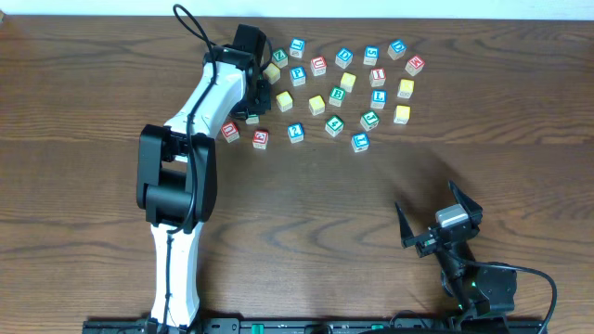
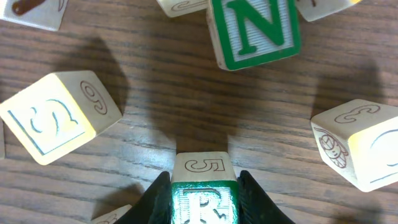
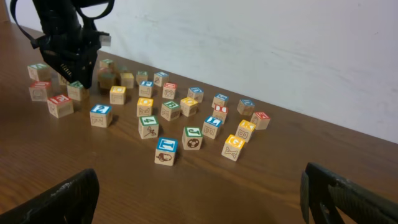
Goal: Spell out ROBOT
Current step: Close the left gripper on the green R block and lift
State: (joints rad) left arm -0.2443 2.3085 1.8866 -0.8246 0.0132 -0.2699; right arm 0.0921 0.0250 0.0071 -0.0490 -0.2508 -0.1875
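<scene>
Left pincer (image 2: 204,198) sits at the bottom middle of the wrist view, clamped tight on the green R block (image 2: 200,167), at the left edge of the block cluster on the wooden table (image 2: 186,93). Right pincer (image 1: 436,221), lower right of the overhead view, gapes wide, holding nothing.

The overhead view looks straight down on the whole table (image 1: 83,102); the left wrist view sits close above the cube cluster (image 1: 336,96), and the right wrist view faces it from low and afar.
</scene>
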